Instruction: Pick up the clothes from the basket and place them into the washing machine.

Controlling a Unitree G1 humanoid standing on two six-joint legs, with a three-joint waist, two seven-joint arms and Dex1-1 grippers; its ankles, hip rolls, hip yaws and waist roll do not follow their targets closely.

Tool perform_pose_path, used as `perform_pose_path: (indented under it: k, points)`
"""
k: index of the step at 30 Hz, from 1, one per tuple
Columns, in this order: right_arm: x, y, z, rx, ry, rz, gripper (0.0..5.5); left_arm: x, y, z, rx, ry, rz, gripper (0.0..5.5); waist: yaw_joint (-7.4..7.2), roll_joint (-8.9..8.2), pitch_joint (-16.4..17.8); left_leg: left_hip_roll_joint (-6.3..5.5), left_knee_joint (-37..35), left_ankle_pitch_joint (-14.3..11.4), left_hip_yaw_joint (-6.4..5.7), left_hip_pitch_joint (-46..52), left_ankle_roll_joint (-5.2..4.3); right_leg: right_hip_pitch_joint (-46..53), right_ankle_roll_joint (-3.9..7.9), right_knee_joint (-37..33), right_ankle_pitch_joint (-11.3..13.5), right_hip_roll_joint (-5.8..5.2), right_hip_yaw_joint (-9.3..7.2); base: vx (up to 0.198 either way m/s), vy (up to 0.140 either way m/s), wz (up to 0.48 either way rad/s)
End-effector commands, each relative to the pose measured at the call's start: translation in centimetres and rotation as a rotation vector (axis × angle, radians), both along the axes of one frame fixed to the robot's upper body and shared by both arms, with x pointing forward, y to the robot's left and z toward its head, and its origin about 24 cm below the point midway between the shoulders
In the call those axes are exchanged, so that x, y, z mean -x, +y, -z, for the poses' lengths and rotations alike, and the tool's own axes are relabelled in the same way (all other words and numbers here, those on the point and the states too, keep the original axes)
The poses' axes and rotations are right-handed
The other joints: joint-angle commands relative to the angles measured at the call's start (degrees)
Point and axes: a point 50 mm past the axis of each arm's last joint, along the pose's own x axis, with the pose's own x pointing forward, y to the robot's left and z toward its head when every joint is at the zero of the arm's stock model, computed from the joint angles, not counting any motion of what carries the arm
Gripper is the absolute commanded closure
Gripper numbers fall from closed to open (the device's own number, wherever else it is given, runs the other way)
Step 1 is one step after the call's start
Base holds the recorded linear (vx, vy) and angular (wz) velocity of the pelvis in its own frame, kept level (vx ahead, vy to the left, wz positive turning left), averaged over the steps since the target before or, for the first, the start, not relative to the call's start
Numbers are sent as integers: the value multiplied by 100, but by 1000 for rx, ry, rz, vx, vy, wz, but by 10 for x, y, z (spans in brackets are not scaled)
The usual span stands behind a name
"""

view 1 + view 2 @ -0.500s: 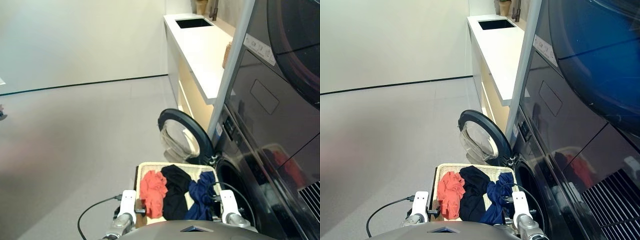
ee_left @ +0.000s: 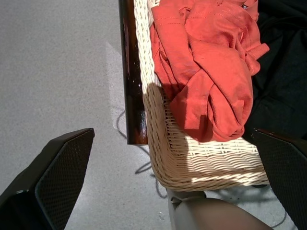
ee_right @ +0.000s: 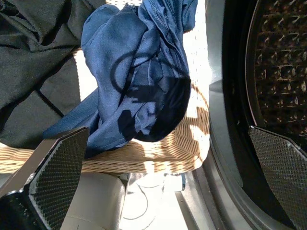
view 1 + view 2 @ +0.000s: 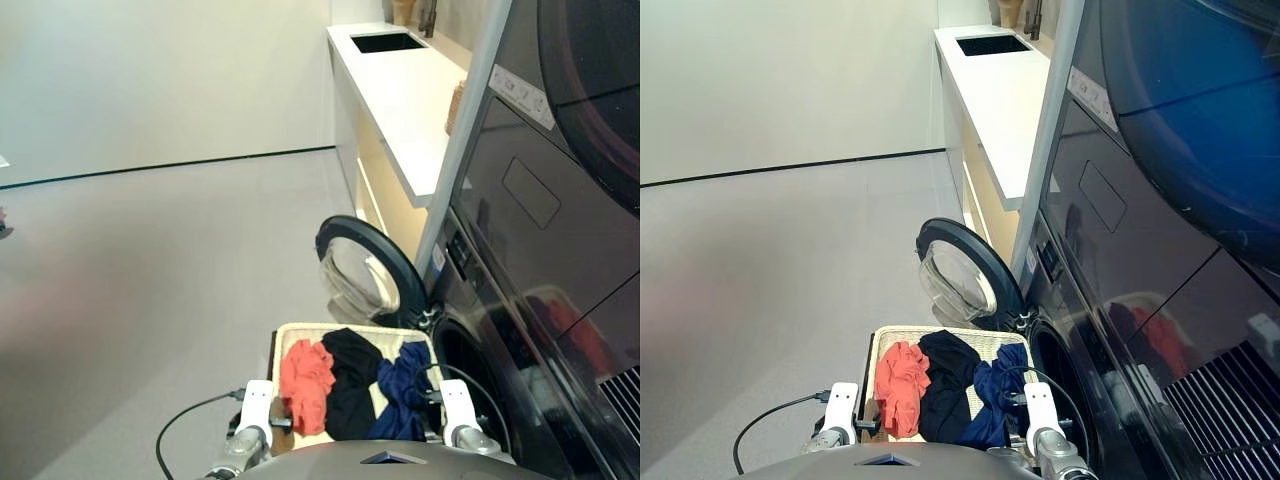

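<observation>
The cream wicker basket [image 4: 300, 331] sits low in front of me with the clothes in it. An orange-red garment [image 4: 305, 385] lies at its left, a black one [image 4: 352, 385] in the middle, and a navy one [image 4: 402, 390] at its right. Just right of the basket stands the dark washing machine [image 4: 500, 380]; its round door [image 4: 365, 270] is swung open beyond the basket. My left gripper [image 2: 172, 132] hangs open over the basket's near left rim by the orange-red garment [image 2: 206, 67]. My right gripper [image 3: 168, 129] is open above the navy garment [image 3: 139, 76], beside the drum [image 3: 283, 67].
A second dark appliance [image 4: 580, 120] is stacked above the washer. A white counter [image 4: 400, 90] with a sink [image 4: 385, 43] runs along the far right. A black cable [image 4: 185, 420] loops from my left wrist above the grey floor [image 4: 150, 270]. A dark bar [image 2: 132, 72] runs along the basket's left side.
</observation>
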Motion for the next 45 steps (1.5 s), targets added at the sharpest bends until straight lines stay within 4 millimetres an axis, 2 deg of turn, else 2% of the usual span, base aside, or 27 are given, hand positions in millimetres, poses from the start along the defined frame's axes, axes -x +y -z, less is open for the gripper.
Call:
perform_pose_path:
  k: [1, 8, 15, 16, 17, 18, 27, 29, 30, 35, 40, 41, 42, 43, 45]
  points:
    - [-44, 23, -11, -45, -128, -34, 0, -28, 13, -8, -59, -68, 21, 0, -176, -544, 69, -484, 55, -433, 50, 306, 149, 542, 700, -801, 108, -304, 313, 0, 0, 0]
    - [-50, 25, -13, -48, -141, -56, 0, -35, 11, -10, -50, -86, 34, 0, -193, -533, 118, -480, 60, -415, 65, 240, 149, 458, 701, -780, 118, -305, 330, 0, 0, 0]
    - [-70, 28, -23, -61, -220, -61, 0, -60, 9, -20, -58, -171, 49, 0, -208, -547, 306, -491, 125, -356, 85, -97, 144, 111, 709, -710, 182, -326, 329, 0, 0, 0]
    - [-82, 31, -29, -62, -266, -78, 0, -71, 9, -25, -62, -208, 46, 0, -203, -554, 422, -501, 173, -332, 79, -253, 142, -35, 706, -670, 204, -331, 332, 0, 0, 0]
    - [-82, 31, -29, -62, -266, -78, 0, -71, 9, -25, -62, -208, 46, 0, -204, -554, 418, -501, 177, -333, 78, -261, 142, -42, 706, -668, 204, -332, 331, -103, 28, -10]
    - [-96, 36, -38, -69, -324, -102, 0, -82, 9, -31, -69, -245, 47, 0, -209, -558, 556, -507, 220, -291, 74, -453, 136, -245, 704, -603, 227, -333, 336, -87, 20, -21]
    - [-157, 60, -88, -114, -596, -167, 0, -140, 5, -65, -97, -438, 35, 0, -264, -558, 1228, -511, 679, -223, 51, -1605, 173, -1547, 678, 182, 189, -380, 351, -106, 24, -35]
    - [-168, 65, -100, -125, -657, -173, 0, -150, 4, -72, -105, -469, 28, 0, -280, -553, 1292, -518, 802, -223, 47, -1843, 168, -1757, 669, 251, 186, -398, 378, -32, 12, 13]
    - [-168, 65, -100, -125, -657, -173, 0, -150, 4, -72, -105, -469, 28, 0, -281, -552, 1286, -519, 807, -225, 46, -1854, 168, -1767, 669, 254, 185, -399, 378, 0, 0, 0]
    - [-200, 73, -137, -123, -813, -185, 0, -189, -3, -105, -105, -610, -1, 0, -321, -528, 1538, -525, 1248, -262, 49, -2691, 125, -2602, 642, 565, 217, -435, 406, -77, 4, -3]
    - [-216, 81, -161, -133, -908, -202, 0, -208, -3, -124, -106, -680, -18, 0, -368, -503, 1639, -521, 1701, -383, 50, -3319, 129, -3188, 608, 891, 153, -429, 462, -34, -1, 0]
    - [-223, 84, -173, -144, -950, -205, 0, -218, 1, -135, -120, -712, -24, 0, -381, -502, 1684, -531, 1952, -437, 26, -3674, 136, -3493, 590, 1058, 116, -410, 479, -53, -1, 40]
    - [-223, 84, -173, -144, -950, -205, 0, -218, 1, -135, -120, -712, -24, 0, -382, -501, 1680, -531, 1956, -439, 26, -3681, 136, -3498, 590, 1060, 116, -410, 478, -57, 18, 23]
    - [-229, 88, -186, -154, -1004, -214, 0, -226, 2, -145, -126, -747, -28, 0, -417, -489, 1696, -522, 2187, -507, 55, -4036, 168, -3833, 581, 1245, 89, -398, 530, 0, 0, 0]
    - [-234, 93, -197, -166, -1045, -227, 0, -232, 3, -152, -123, -766, -46, 0, -438, -478, 1690, -520, 2376, -571, 44, -4321, 205, -4112, 565, 1386, 53, -382, 571, 42, 10, -43]
